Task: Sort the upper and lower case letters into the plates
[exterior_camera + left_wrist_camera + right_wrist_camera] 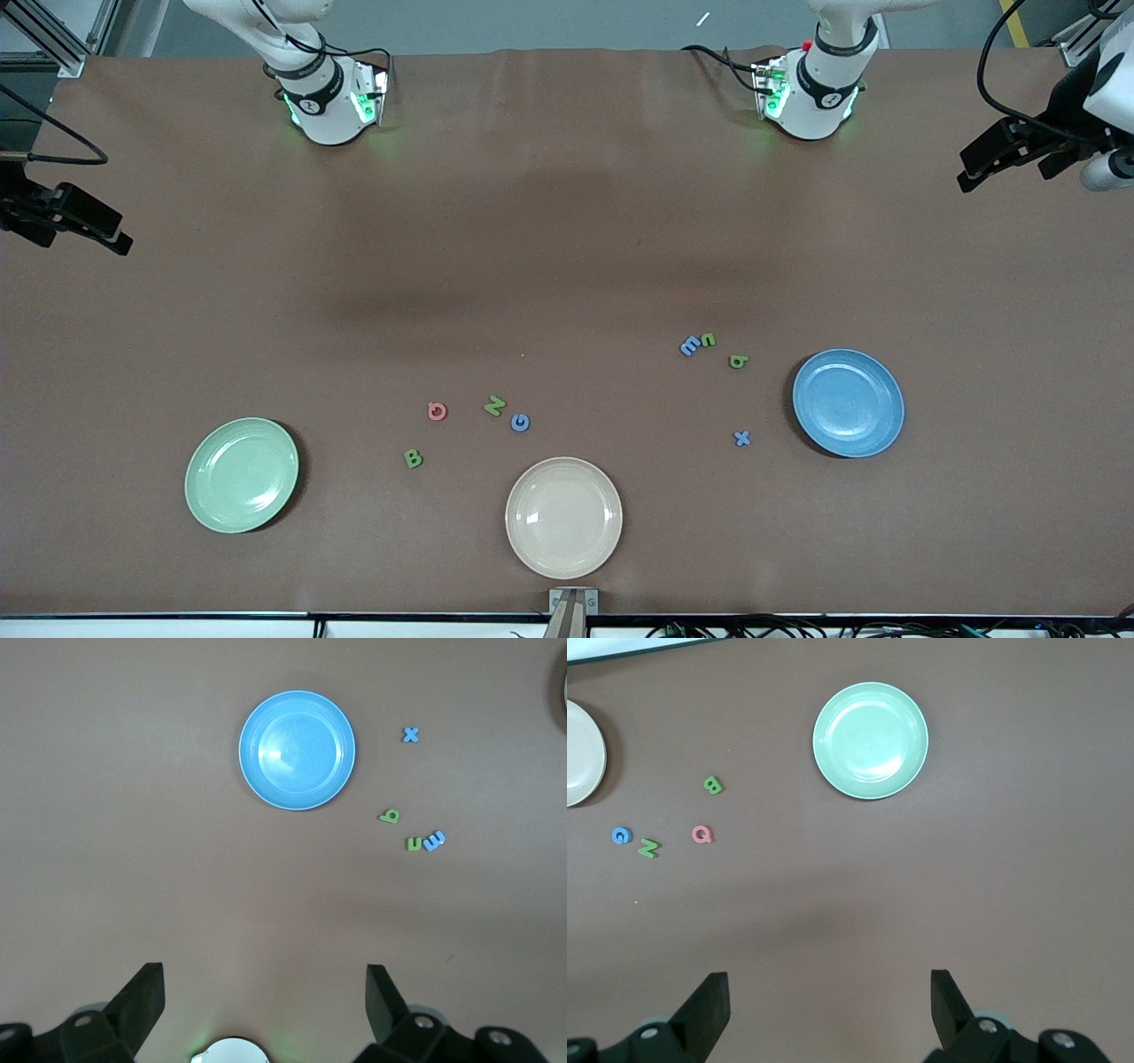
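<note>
Left hand point(262, 1014) and right hand point(829, 1014) wait spread above the table point(567, 221). Green plate point(241, 475) lower left, blue plate point(848, 403) right, letters point(709, 341) between.

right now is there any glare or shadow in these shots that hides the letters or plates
Front view: soft glare on the cream plate, broad faint shadow bands on the table, letters clear. Left wrist view: small highlight on the blue plate. Right wrist view: soft highlight on the green plate.
</note>
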Controlling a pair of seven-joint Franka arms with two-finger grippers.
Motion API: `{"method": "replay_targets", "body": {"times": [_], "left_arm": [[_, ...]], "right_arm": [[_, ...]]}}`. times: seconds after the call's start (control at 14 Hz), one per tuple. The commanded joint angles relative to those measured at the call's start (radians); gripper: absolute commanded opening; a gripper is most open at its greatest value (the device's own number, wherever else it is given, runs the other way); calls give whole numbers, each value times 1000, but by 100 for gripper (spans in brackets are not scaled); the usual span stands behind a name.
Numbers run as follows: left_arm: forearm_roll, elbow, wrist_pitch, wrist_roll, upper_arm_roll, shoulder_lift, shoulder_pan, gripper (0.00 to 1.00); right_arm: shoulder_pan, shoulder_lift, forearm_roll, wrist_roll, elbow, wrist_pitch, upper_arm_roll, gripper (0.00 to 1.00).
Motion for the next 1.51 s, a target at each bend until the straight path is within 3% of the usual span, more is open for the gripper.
{"method": "replay_targets", "body": {"times": [0.0, 0.36, 0.5, 0.86, 1.08, 1.43], "left_arm": [[8, 21, -17, 15, -3, 8, 0, 100], [33, 53, 4, 17, -2, 84, -2, 100], [31, 41, 58, 11, -6, 129, -9, 100], [33, -16, 274, -56, -39, 360, -84, 100], [35, -19, 453, -122, -39, 527, -139, 100], [70, -22, 614, -277, -37, 738, -259, 88]], "right_arm": [[-16, -11, 14, -7, -13, -4, 9, 100], [6, 4, 20, 8, -14, 0, 14, 100], [38, 66, 20, 8, -7, 28, 14, 100], [177, 275, 15, 22, 6, 212, 16, 100], [256, 424, 14, 167, 12, 388, 14, 100], [331, 642, 4, 351, 13, 661, 13, 100]]}}
